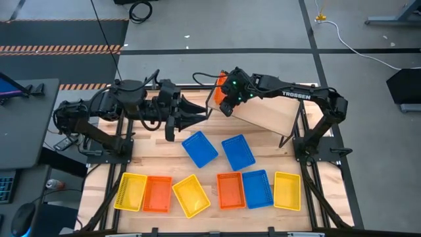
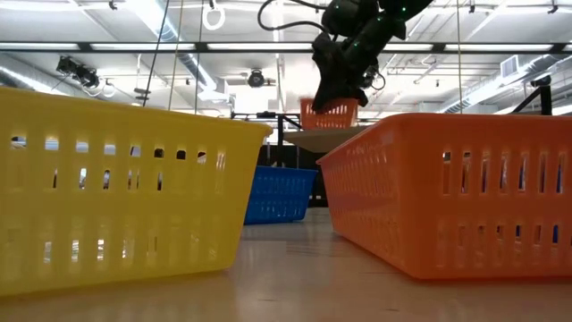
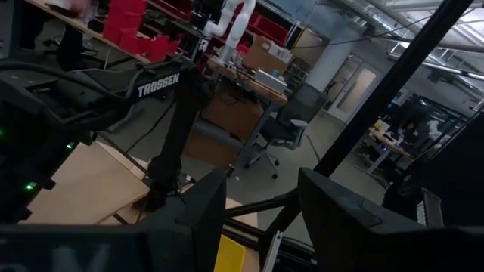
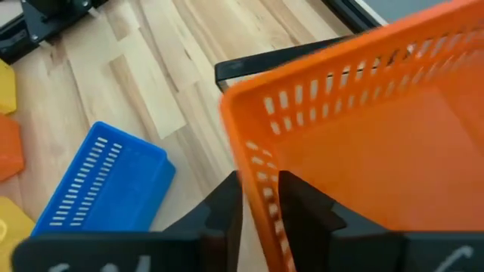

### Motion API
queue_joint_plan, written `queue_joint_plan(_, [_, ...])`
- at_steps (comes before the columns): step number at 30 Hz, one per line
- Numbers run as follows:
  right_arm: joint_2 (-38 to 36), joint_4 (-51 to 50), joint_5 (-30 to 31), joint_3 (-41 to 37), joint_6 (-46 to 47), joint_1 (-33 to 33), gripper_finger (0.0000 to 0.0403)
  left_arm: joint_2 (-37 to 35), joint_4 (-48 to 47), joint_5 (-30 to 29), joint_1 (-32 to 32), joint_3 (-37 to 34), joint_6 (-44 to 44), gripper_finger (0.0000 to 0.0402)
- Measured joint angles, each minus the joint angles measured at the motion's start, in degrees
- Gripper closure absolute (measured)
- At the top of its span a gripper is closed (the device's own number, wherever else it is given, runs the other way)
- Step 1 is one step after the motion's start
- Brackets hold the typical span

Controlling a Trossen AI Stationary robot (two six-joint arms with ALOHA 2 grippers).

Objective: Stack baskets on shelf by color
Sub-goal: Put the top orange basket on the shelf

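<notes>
An orange basket (image 1: 214,91) (image 2: 329,114) is at the left end of the wooden shelf (image 1: 266,113) (image 2: 313,139). My right gripper (image 4: 261,219) (image 1: 227,99) is opening around it from above. Whether it rests on the plank or hangs just above it, I cannot tell. My left gripper (image 1: 204,113) (image 3: 261,227) hovers open just left of the shelf, holding nothing. Two blue baskets (image 1: 199,148) (image 1: 237,152) lie flat mid-table. In the right wrist view one blue basket (image 4: 106,185) shows below. My right gripper is opening around the orange basket's short wall near a corner (image 4: 261,177), one finger (image 4: 227,215) outside and one finger (image 4: 306,215) inside the tray. The fingers come from above, pointing down. The basket stays roughly level at the shelf's left end (image 2: 308,134).
Along the table's near edge lies a row of baskets: yellow (image 1: 130,191), orange (image 1: 157,194), yellow (image 1: 191,195), orange (image 1: 231,190), blue (image 1: 257,188), yellow (image 1: 287,190). In the low view a yellow basket (image 2: 116,188) and an orange basket (image 2: 456,192) fill the foreground.
</notes>
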Motion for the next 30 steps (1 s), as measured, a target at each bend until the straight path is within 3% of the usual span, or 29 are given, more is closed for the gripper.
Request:
queue_joint_plan(10, [-0.31, -0.57, -3.3, -0.01, 1.18, 0.01, 0.0261, -0.08, -1.02, 0.02, 1.37, 0.0, 2.54, 0.023])
queue_joint_plan(19, [-5.85, -2.29, -5.32, -0.01, 1.61, -0.24, 0.0238, -0.08, -1.68, -0.14, 2.97, 0.0, 2.69, 0.023])
queue_joint_plan(30, [-15.04, -10.66, -6.15, 0.01, -1.82, -1.26, 0.0238, 0.06, -13.76, -14.15, 3.04, 0.0, 4.45, 0.023])
